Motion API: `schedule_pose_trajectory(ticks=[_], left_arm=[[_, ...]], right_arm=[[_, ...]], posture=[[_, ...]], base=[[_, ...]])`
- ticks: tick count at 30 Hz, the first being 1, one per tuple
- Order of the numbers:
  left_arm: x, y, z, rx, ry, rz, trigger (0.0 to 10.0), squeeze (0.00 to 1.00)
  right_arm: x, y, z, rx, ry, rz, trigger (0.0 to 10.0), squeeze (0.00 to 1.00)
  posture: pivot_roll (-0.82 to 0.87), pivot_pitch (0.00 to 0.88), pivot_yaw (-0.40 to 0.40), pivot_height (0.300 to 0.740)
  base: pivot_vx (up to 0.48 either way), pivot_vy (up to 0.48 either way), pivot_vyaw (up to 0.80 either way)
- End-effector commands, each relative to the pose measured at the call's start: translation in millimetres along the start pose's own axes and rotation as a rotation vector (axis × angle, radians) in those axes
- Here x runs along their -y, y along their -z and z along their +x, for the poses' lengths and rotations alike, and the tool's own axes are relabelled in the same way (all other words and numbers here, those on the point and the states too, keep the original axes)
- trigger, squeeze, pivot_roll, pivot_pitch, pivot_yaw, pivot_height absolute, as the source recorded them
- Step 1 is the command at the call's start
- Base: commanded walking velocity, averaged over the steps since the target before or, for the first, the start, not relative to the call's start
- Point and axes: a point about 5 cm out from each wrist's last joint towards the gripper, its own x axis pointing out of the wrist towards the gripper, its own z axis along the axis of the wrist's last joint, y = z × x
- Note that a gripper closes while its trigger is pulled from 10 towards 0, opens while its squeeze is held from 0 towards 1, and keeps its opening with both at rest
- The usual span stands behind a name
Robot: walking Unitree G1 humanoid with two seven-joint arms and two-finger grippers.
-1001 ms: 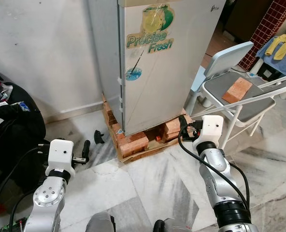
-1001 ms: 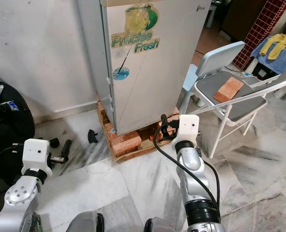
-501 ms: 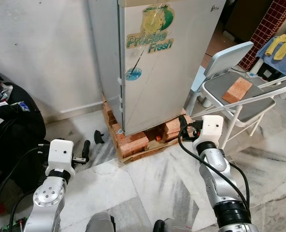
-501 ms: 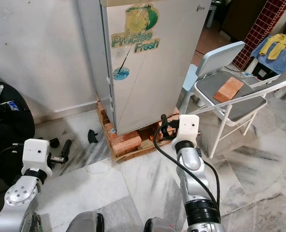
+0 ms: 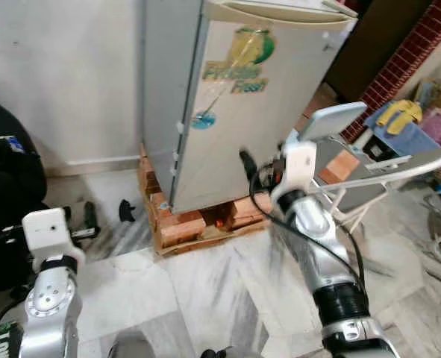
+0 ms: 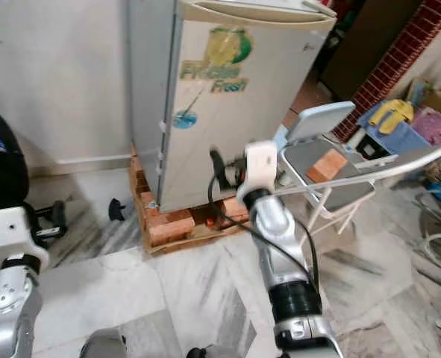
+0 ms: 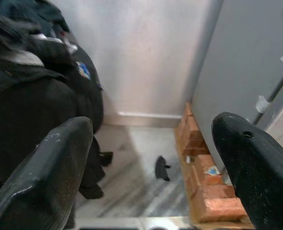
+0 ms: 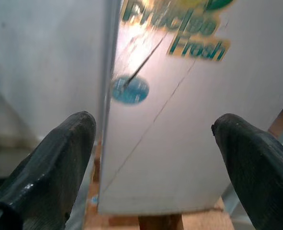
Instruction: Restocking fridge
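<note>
Fridge (image 5: 235, 112) stands upper centre of the head views, door shut, grey, with a green and yellow "Precise Fresh" sticker (image 5: 246, 60) on the door front. It sits raised on a base of bricks (image 5: 194, 220) over a wooden pallet, against a pale wall.

Right gripper (image 8: 153, 158): raised in front of the fridge door, centre right of the head views, fingers spread wide, holding nothing. Its wrist view looks straight at the door and the sticker, with the door's left edge between the two fingers. Whether the fingertips touch the door cannot be told; the head views are blurred around this arm.

Left gripper (image 7: 151, 163): low at the lower left of the head views, over the marble floor (image 5: 205, 291), fingers wide apart, holding nothing. Its wrist view shows the gap between wall and fridge side, the brick base and a small dark object (image 7: 161, 168) on the floor.

Black bag (image 5: 7, 194) at the left edge. Folding chair (image 5: 354, 164) right of the fridge, a single brick (image 6: 326, 165) lying on its seat. Yellow cloth (image 5: 399, 113) on a blue surface at upper right
</note>
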Motion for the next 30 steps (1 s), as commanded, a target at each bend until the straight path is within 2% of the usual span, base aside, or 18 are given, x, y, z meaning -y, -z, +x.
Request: schedule_pose_trajectory(ticks=[1,4,5,7,14,17,20,23,26,30], left_arm=[[10.2,-1.9,-2.1,-0.003,0.041,-0.022,10.0,0.0],[22.6,1.7,-6.2,-0.015,0.146,0.006,10.0,0.0],[22.6,1.7,-6.2,-0.015,0.146,0.006,10.0,0.0],[35.8,-2.0,-4.5,-0.022,0.282,0.016,10.0,0.0],[41.4,-8.7,7.8,-0.018,0.41,0.086,10.0,0.0],[48.0,-8.1,11.8,-0.034,0.451,0.112,10.0,0.0],[59.2,-7.6,14.9,-0.072,0.547,0.106,10.0,0.0],[62.7,-7.8,25.0,-0.084,0.564,0.114,10.0,0.0],[63.2,-13.0,32.4,-0.047,0.568,0.114,10.0,0.0],[55.6,-13.6,39.9,-0.041,0.505,0.081,10.0,0.0]], right_arm=[[8.0,-7.9,-1.2,0.025,0.022,-0.032,10.0,0.0],[17.2,-3.4,-5.1,0.007,0.076,-0.015,10.0,0.0],[17.2,-3.4,-5.1,0.007,0.076,-0.015,10.0,0.0],[23.3,1.4,-4.4,-0.008,0.134,0.02,10.0,0.0],[26.0,2.3,-4.3,0.024,0.216,0.045,10.0,0.0],[32.2,4.1,-8.1,0.028,0.267,0.049,10.0,0.0],[38.2,5.3,-13.8,0.037,0.324,0.045,10.0,0.0],[41.9,6.1,-17.7,0.037,0.364,0.035,10.0,0.0],[42.8,6.2,-20.3,0.041,0.379,0.043,10.0,0.0],[41.6,8.3,-27.1,0.018,0.368,0.036,10.0,0.0]], posture=[[0.27,0.0,-0.2,0.74],[0.28,0.0,-0.174,0.74],[0.28,0.0,-0.174,0.74],[0.28,0.0,-0.147,0.74],[0.24,0.0,-0.05,0.74],[0.22,0.0,-0.022,0.74],[0.18,0.0,0.009,0.74],[0.15,0.0,0.009,0.74],[0.14,0.0,-0.002,0.74],[0.11,0.0,-0.016,0.74]], base=[[0.0,0.0,0.0],[0.0,0.0,0.0],[0.0,0.0,0.0],[0.0,0.0,0.0],[0.0,0.0,0.0],[0.0,0.0,0.0],[0.0,0.0,0.0],[0.0,0.0,0.0],[0.0,0.0,0.0],[0.0,0.0,-0.2]])
